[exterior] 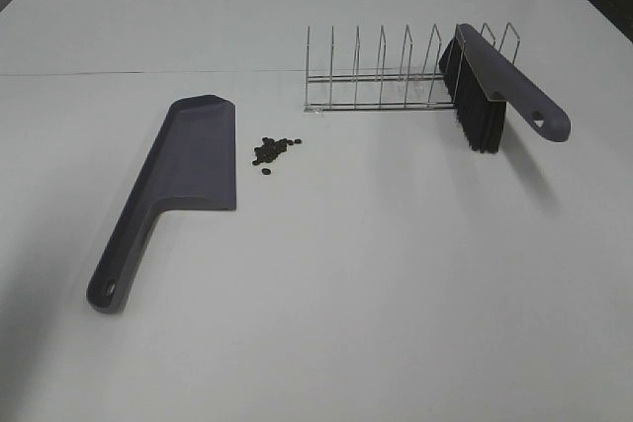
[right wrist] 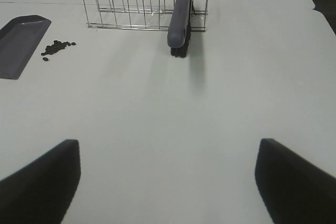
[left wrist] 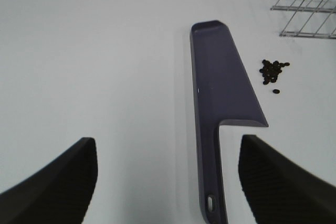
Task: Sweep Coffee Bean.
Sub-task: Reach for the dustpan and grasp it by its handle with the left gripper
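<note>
We found the coffee beans (exterior: 274,149) in a small heap on the white worktop (exterior: 376,274), just beside the dustpan (exterior: 188,170) on its right and near the wire rack (exterior: 381,71). The brush (exterior: 490,86) leaned in the rack's right end, bristles down. The left fingers (left wrist: 58,182) were spread wide, grasping nothing, with the dustpan's handle showing between them. The right fingers (right wrist: 44,182) were likewise released, well apart from the brush.
</note>
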You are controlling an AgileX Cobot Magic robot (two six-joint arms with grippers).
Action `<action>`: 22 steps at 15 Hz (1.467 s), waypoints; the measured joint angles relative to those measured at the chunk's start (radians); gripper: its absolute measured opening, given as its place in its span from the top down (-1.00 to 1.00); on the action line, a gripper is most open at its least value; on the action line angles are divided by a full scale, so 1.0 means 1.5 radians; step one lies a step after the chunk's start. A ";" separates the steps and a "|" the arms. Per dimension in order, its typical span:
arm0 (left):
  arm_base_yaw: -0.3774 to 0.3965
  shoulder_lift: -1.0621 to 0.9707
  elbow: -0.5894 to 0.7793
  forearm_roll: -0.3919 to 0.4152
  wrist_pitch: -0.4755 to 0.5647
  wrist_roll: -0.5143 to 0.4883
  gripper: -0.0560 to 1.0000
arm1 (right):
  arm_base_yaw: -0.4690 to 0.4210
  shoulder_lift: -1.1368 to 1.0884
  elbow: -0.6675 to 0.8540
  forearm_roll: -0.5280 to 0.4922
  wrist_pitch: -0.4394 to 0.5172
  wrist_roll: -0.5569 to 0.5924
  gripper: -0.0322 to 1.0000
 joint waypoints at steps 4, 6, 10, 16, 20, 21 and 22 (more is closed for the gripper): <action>-0.049 0.253 -0.142 -0.020 0.065 -0.010 -0.39 | 0.000 0.000 0.000 0.000 0.000 0.000 -0.55; -0.085 0.359 -0.203 -0.021 0.096 -0.031 -0.39 | 0.000 0.000 0.000 0.000 0.000 0.000 -0.55; -0.154 0.555 -0.341 0.039 0.182 -0.107 -0.39 | 0.000 0.000 0.000 0.000 0.000 0.000 -0.55; -0.209 0.704 -0.455 0.109 0.276 -0.181 -0.39 | 0.000 0.000 0.000 0.000 0.000 0.000 -0.55; -0.209 0.741 -0.458 0.133 0.291 -0.211 -0.39 | 0.000 0.005 0.000 0.000 0.000 0.000 -0.55; -0.209 0.747 -0.458 0.134 0.289 -0.213 -0.39 | 0.000 0.005 0.000 0.000 0.000 0.000 -0.55; -0.209 0.756 -0.458 0.134 0.286 -0.213 -0.39 | 0.000 0.006 0.000 0.000 0.000 0.000 -0.55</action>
